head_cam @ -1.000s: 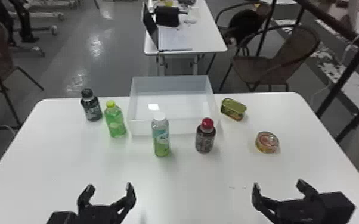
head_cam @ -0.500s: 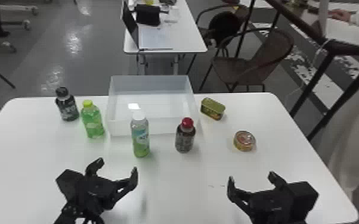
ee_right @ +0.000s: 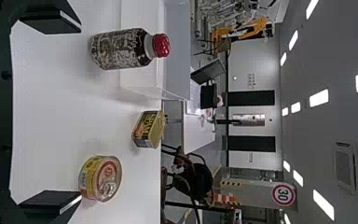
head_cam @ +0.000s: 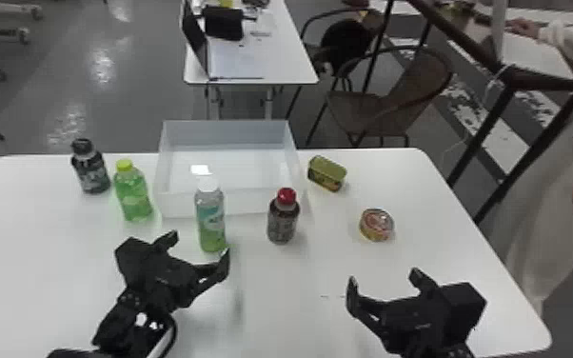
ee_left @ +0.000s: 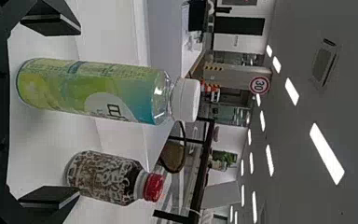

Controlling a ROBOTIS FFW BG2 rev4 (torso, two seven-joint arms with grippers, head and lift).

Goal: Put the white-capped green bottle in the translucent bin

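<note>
- Head view: the slim white-capped green bottle (head_cam: pixel 212 221) stands upright on the smooth white surface (head_cam: pixel 281 304), in front of the boxy plastic translucent bin (head_cam: pixel 247 202).
- Left hand (head_cam: pixel 199 247): flat black fingers apart, near that bottle.
- Right hand (head_cam: pixel 383 276): fingers apart too.
- Squat red-capped bottle (head_cam: pixel 282 221) and round tin (head_cam: pixel 376 224) stand farther right.

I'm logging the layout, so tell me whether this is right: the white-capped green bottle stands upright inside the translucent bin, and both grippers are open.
"Inside" is wrong: the head view shows the white-capped green bottle upright on the table, in front of the translucent bin. The left gripper and right gripper are open, as stated.
</note>
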